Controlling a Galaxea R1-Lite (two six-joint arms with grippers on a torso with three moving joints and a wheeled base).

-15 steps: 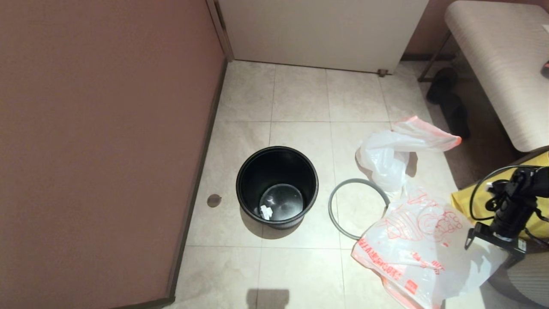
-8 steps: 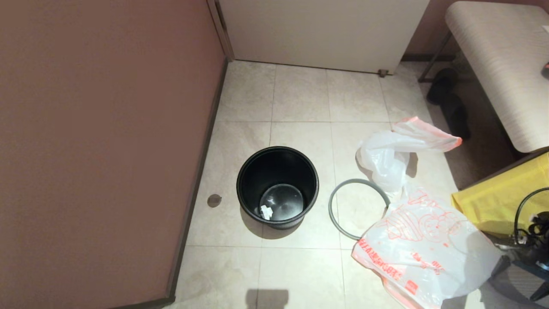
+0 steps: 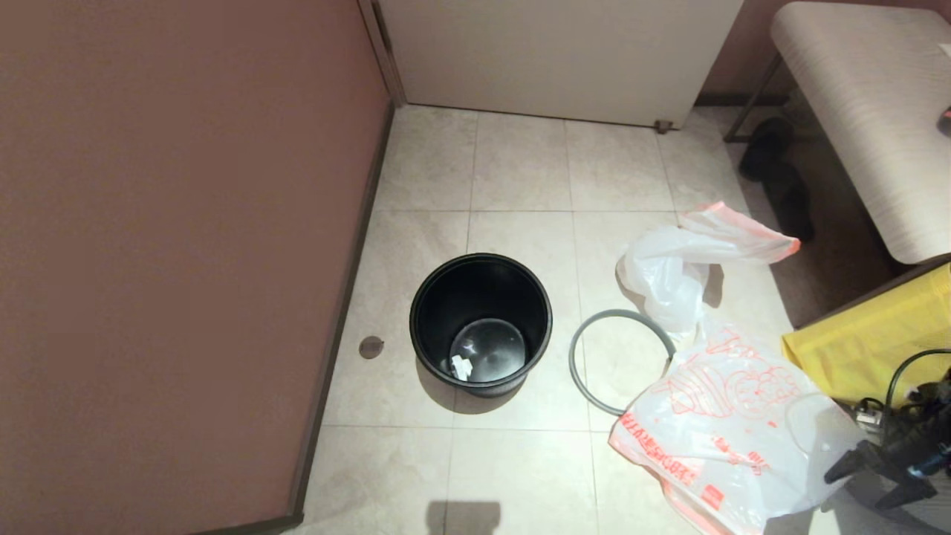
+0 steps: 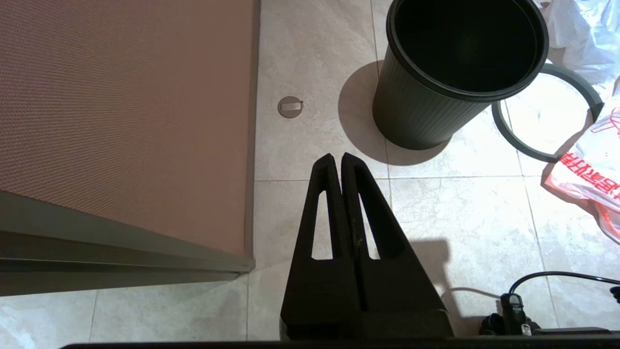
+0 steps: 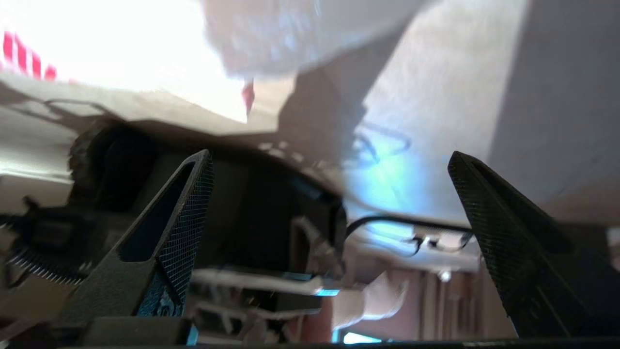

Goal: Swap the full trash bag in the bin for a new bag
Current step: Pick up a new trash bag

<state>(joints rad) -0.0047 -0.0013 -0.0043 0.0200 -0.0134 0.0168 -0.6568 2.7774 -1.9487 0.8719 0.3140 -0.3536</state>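
Near right: right tool (image 3: 880, 479) spread wide, holding nothing, just beside the new bag (image 3: 732, 427) lying flat on the floor. Left tool (image 4: 337, 162) clenched, empty, hovering over tiles near the wall. Bin (image 3: 481, 321) upright mid-floor, unlined; grey ring (image 3: 587, 386) lies beside it. Farther right, the full trash bag (image 3: 672, 271).

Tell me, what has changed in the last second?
The right gripper, jaws open and empty, dropped from beside the yellow bag toward the lower right corner of the head view. The bin, grey ring, new bag and left gripper stayed put.
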